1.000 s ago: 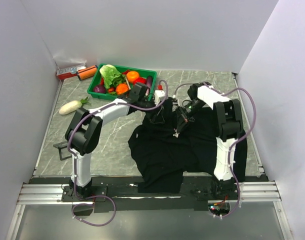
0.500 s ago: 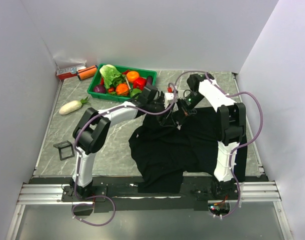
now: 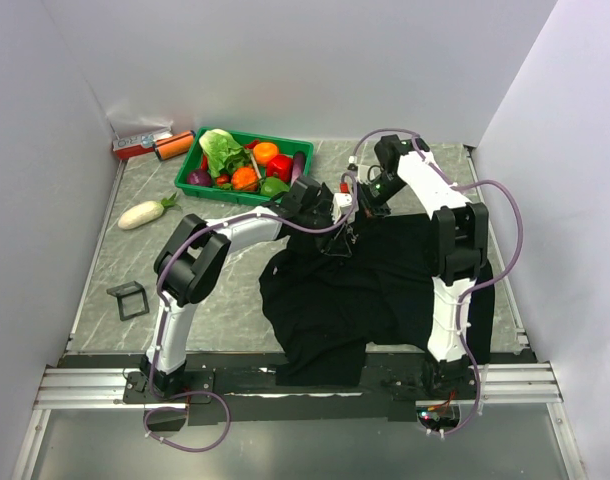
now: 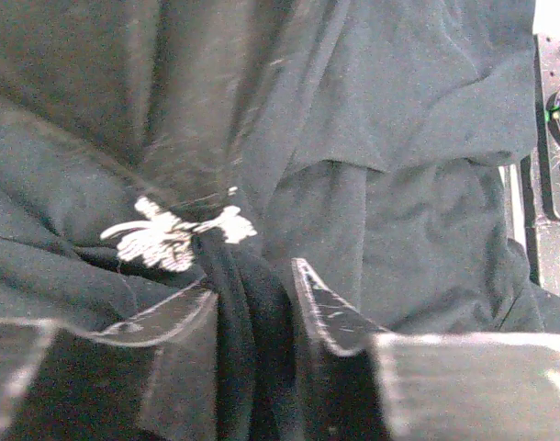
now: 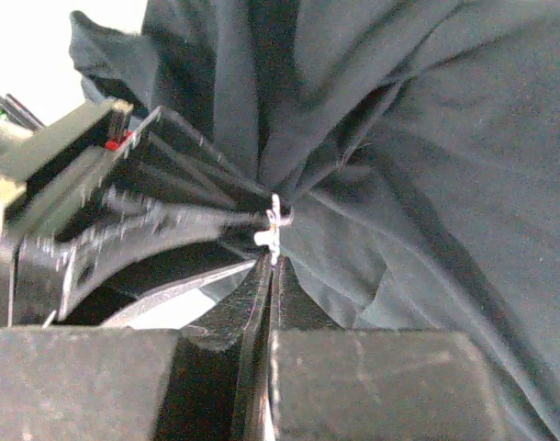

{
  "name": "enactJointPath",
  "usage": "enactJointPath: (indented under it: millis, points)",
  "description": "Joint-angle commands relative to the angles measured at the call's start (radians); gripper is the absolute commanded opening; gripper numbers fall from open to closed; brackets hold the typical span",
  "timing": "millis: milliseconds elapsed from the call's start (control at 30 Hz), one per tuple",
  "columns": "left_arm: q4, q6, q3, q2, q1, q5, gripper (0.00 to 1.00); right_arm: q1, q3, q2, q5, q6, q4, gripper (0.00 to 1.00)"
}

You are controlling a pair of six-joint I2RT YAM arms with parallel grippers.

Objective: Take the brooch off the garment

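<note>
Brooch: small white sparkly pin (image 4: 179,237), seated on a bunched ridge of the garment (image 3: 385,290) near the shirt's far edge, between the two grippers
Attachment: the black fabric draws into a tight pucker at the pin; judged not yet free of the cloth
Right gripper (image 5: 269,266): fingers pressed flat together, tips closed on the brooch as far as its own wrist view shows
Left gripper (image 4: 252,283): fingers drawn in on a thick fold of fabric just beside the pin, cloth filling the gap; on the fabric, not the pin
Garment at large: lies rumpled across the table (image 3: 235,290), reaching its near edge
Surroundings: green tray (image 3: 190,170) of vegetables beyond the left arm, apart from the work
Done: both holds appear set, one on the pin, one on the cloth
Left to do: draw the pin out of the fabric and carry it clear; no separation visible
Risk: cloth lifting with the pin instead of releasing it
</note>
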State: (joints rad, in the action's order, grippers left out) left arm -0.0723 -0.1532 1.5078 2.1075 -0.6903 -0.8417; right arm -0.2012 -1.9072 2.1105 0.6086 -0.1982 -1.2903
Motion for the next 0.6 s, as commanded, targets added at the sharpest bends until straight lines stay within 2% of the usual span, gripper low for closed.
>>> enactJointPath:
  millis: [0, 167, 200, 367, 567]
  points:
    - [-0.003, -0.008, 0.034, -0.015, -0.008, -0.057, 0.29, 0.009, -0.056, 0.011, 0.014, 0.031, 0.032, 0.00]
    - [-0.029, -0.051, 0.046, -0.027, -0.009, -0.051, 0.10, 0.008, -0.050, 0.011, -0.007, 0.039, 0.045, 0.00]
    - [-0.037, -0.061, 0.045, -0.032, -0.011, -0.045, 0.08, 0.008, -0.052, 0.013, -0.006, 0.042, 0.046, 0.00]
    - [-0.096, -0.098, 0.058, -0.032, -0.011, -0.016, 0.09, 0.008, -0.056, 0.014, 0.013, 0.036, 0.048, 0.00]
    - [-0.084, -0.108, 0.055, -0.041, 0.006, 0.085, 0.11, 0.005, -0.032, 0.006, 0.031, 0.002, 0.034, 0.00]
